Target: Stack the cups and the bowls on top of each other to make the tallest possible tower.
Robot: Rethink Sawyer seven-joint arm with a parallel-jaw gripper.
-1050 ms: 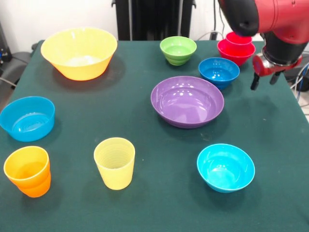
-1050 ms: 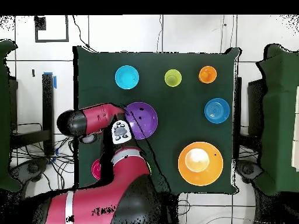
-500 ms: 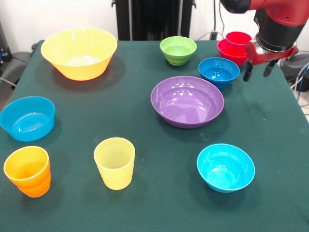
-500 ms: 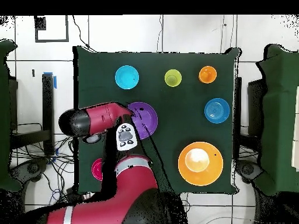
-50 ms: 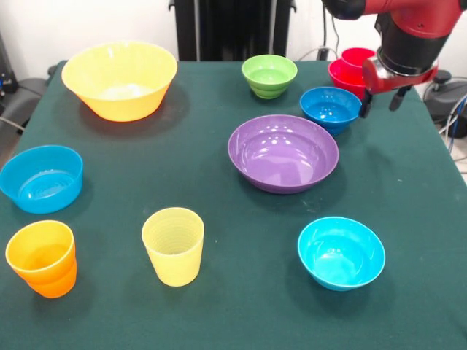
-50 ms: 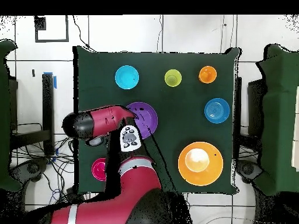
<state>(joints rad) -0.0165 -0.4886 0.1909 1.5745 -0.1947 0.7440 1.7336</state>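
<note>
A red tumbler (image 5: 360,56) sits nested in a small red bowl (image 5: 349,77), a short tower at the far right corner of the green table (image 5: 219,306). Just in front of it stands a dark blue bowl (image 5: 330,107). The robot's gripper (image 5: 381,101) hangs to the right of them, its two dark fingers spread, holding nothing. Judged risk: in dropping here, a finger could clip the blue bowl's rim or knock the red stack toward the table's edge. The purple bowl (image 5: 283,152), lime green bowl (image 5: 269,74) and yellow ribbed cup (image 5: 174,245) lie well apart
</note>
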